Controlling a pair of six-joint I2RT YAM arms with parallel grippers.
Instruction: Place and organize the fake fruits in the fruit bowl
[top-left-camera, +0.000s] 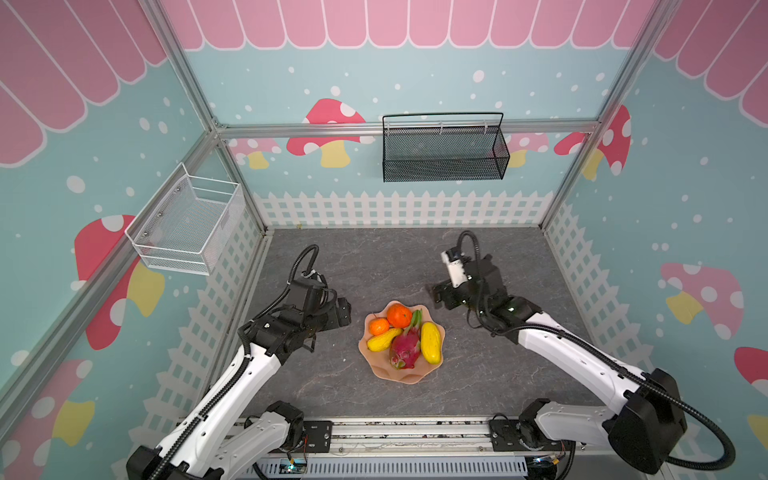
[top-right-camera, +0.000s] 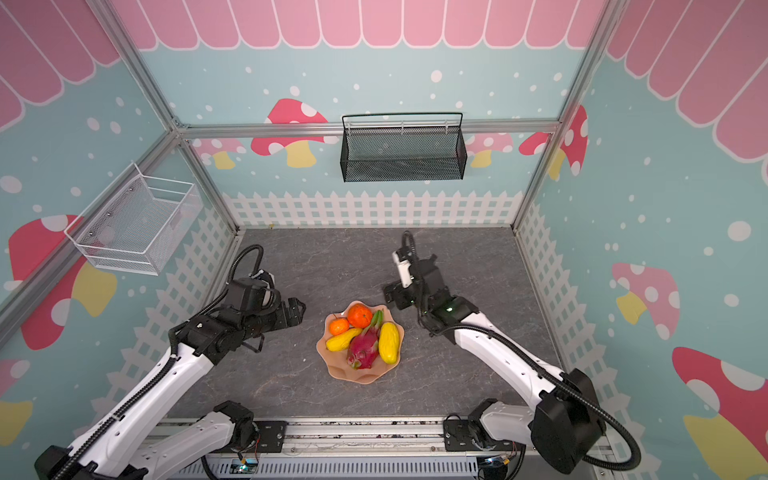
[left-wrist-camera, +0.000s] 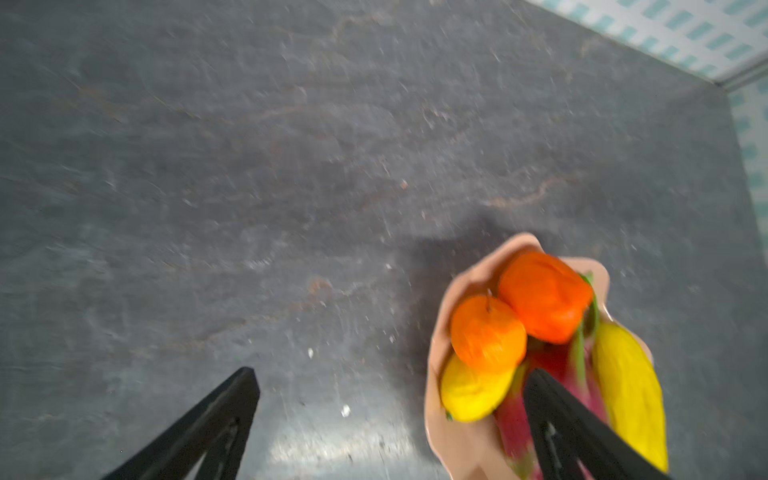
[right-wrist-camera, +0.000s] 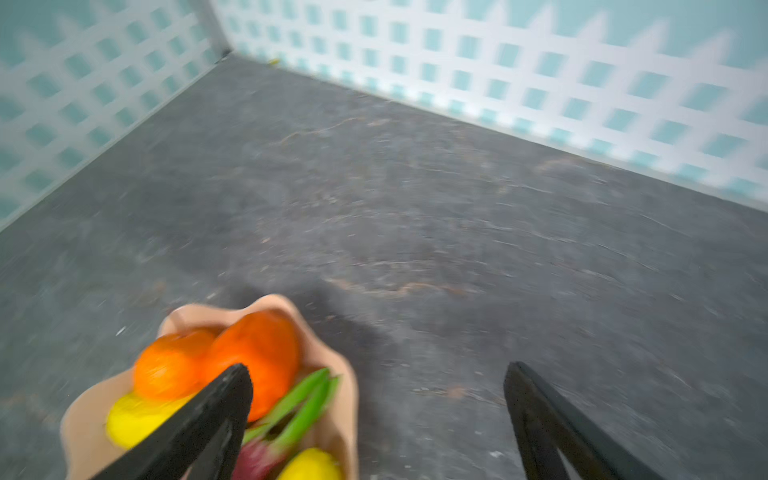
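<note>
Near the middle of the surface (top-left-camera: 332, 386), the peach-pink fruit bowl (top-left-camera: 411, 376) holds all five pieces: dragon fruit (top-left-camera: 404, 353) central, yellow ridged fruit (top-left-camera: 431, 343) at 3 o'clock, twin (top-left-camera: 383, 340) at 9, large orange (top-left-camera: 400, 315) at 12, small orange (top-left-camera: 378, 326) at 10. Placing looks finished. Left gripper (top-left-camera: 345, 312), at the bowl's 10 o'clock, and right gripper (top-left-camera: 434, 294), at 1, hang wide open, empty.

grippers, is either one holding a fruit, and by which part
Nothing is held: the left gripper and right gripper are open and empty, all fruits in the bowl.

Lab robot cell: alu frame (top-left-camera: 291, 131), printed mushroom walls (top-left-camera: 415, 83), grey tabletop (top-left-camera: 374, 257).
</note>
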